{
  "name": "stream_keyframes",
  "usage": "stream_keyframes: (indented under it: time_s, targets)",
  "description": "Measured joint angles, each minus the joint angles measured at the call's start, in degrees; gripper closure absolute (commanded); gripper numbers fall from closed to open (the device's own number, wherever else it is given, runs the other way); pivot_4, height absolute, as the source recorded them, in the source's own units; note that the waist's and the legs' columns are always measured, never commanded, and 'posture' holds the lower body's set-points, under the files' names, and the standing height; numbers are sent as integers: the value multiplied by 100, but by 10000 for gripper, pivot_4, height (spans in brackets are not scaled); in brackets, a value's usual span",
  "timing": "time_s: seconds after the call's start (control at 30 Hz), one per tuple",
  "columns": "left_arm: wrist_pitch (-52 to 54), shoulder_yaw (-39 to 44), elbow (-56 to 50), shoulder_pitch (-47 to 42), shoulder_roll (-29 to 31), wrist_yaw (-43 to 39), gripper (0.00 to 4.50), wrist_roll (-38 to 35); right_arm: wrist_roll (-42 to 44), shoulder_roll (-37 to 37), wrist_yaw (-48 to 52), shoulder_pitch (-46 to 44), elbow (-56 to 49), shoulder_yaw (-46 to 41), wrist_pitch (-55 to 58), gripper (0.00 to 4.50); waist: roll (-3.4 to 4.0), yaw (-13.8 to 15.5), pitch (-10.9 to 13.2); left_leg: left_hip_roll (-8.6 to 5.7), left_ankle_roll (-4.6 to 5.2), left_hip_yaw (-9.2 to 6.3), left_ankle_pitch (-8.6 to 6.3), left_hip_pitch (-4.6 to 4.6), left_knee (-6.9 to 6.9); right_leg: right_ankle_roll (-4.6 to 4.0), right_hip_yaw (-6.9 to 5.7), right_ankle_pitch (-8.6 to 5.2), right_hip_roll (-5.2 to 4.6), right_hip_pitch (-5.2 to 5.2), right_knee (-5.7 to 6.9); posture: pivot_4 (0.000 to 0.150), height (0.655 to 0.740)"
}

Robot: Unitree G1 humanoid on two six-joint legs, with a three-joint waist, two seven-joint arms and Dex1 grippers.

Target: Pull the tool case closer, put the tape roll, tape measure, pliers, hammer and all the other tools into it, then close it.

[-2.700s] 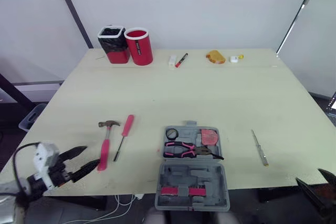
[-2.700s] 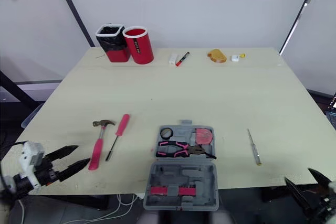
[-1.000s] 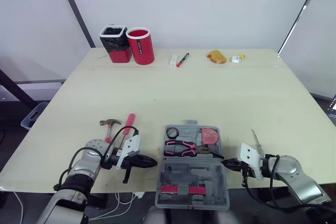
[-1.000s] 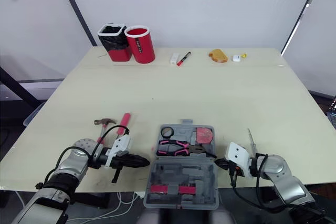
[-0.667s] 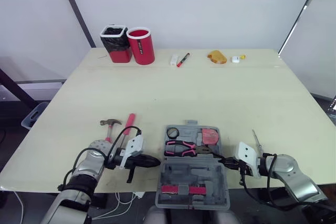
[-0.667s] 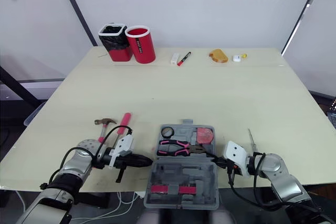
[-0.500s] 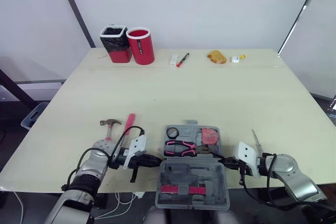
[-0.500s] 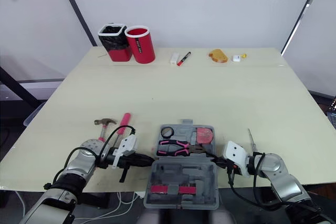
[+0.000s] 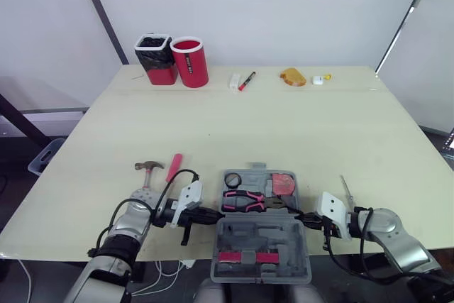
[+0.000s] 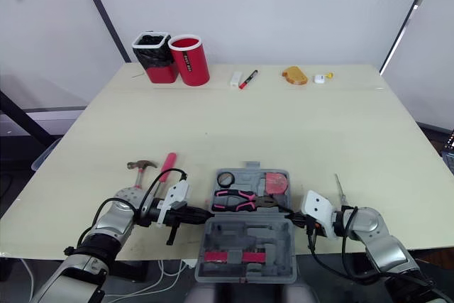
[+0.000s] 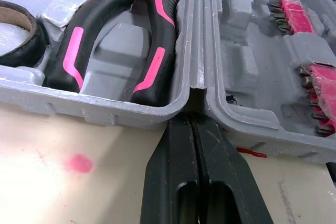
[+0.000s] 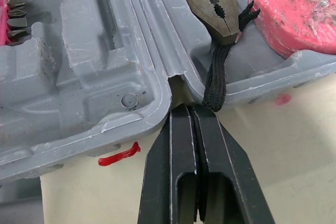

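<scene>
1. Far left, the hammer [image 9: 146,167] and a pink-handled screwdriver [image 9: 172,167] lie side by side on the surface [image 9: 248,125], well apart from the case. Neither is packed yet. My left arm lies across their near ends, so I can't see those ends.
2. The left end effector [image 11: 191,123] has its fingers pressed flat together and is holding nothing. The tip sits right at the hinge seam on the left side of the case, in the notch between the two halves.
3. The tool case [image 9: 259,235] lies open at the near edge of the surface, and the lid half looks to hang a bit over that edge. So I'd call the pull-closer part done. In the far half I've got the tape roll [image 9: 233,180], the pliers [image 9: 250,202] and the red tape measure [image 9: 284,184], all seated. That's three in. The lid is flat open, so closing is left too.
4. The right end effector [image 12: 185,113] is a mirror of the left: fingers shut tight, empty, tip at the hinge notch on the right side. A black cord [image 12: 216,80] droops over the case rim just beside it, and I'd guess it could get pinched when the lid folds.
5. Right of the case, a slim metal tool [image 9: 345,186] lies on the surface just beside my right arm, not packed either. By my count that's three loose tools to go.
</scene>
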Motion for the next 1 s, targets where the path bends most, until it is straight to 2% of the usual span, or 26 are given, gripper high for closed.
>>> stream_keyframes:
  time_s: [0.57, 1.0]
  targets:
    - [269, 31, -76, -286, -104, 299, 44614, 99, -73, 293, -198, -506, 639, -153, -46, 45000, -2, -13, 1, 0, 0, 1, 0, -4, 3, 2, 2, 4, 2, -1, -1, 1500, 7400]
    - [140, 69, 471, -561, -121, 474, 44614, 205, -193, 608, -399, -847, 1079, -210, -130, 45000, -2, -33, 2, 0, 0, 0, 0, -3, 2, 1, 4, 5, 3, -1, 1, 1500, 7400]
